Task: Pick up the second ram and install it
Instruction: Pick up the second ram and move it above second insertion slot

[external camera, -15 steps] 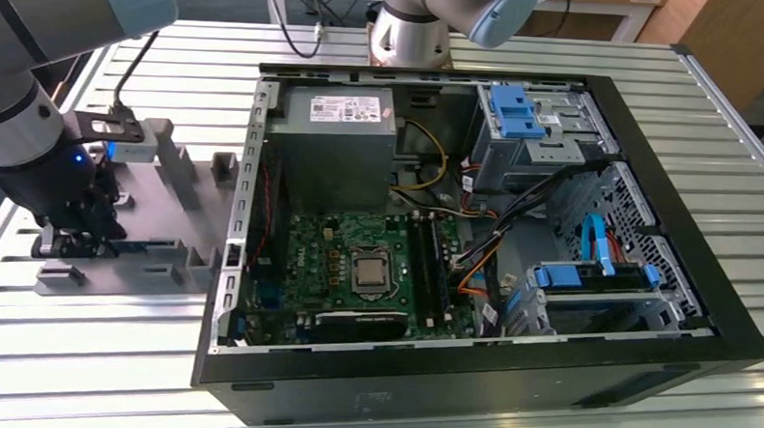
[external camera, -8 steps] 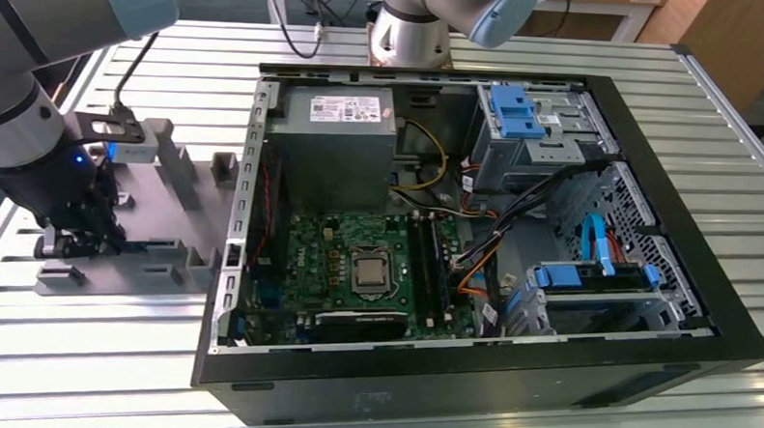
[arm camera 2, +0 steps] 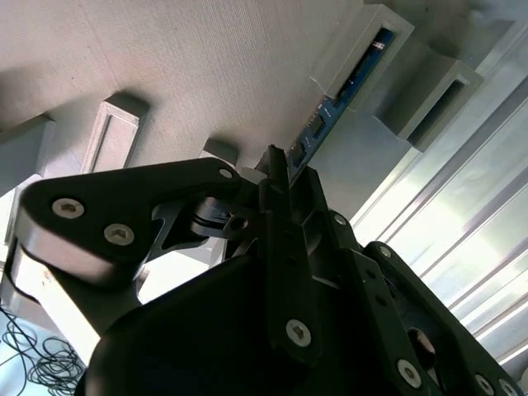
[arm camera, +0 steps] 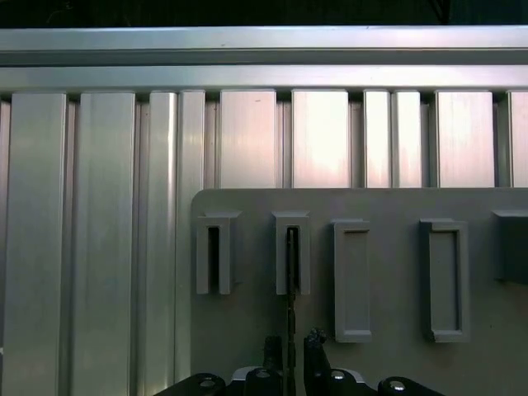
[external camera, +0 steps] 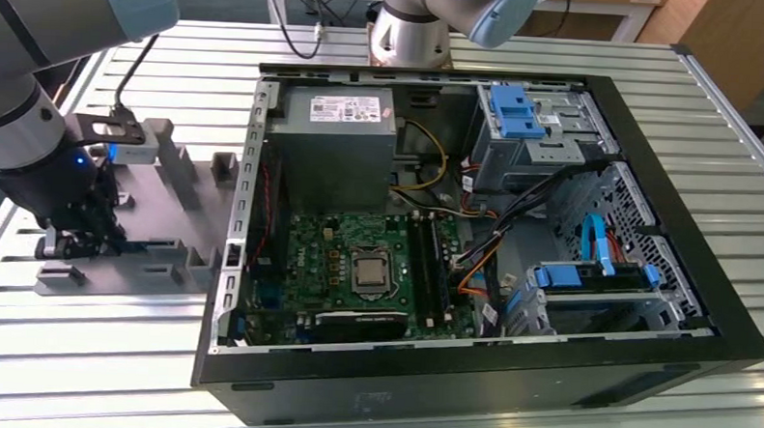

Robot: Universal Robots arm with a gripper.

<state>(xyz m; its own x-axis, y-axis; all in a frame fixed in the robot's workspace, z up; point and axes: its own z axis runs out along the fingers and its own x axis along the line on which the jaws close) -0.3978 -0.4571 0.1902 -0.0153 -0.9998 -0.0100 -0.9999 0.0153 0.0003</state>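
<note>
Watching from my desk, I saw the arm (external camera: 26, 111) bent low at the exterior view's left, its wrist pointing straight down over the grey fixture (external camera: 182, 215) on the slatted table (external camera: 92, 356), well apart from the open computer case (external camera: 687, 314). The gripper (arm camera: 290, 351) straddled the memory strip (arm camera: 290, 256), which stood on edge in one of the fixture's slots. Its jaws were slightly apart, one on each side of the strip, with a thin gap showing in the first wrist view.
</note>
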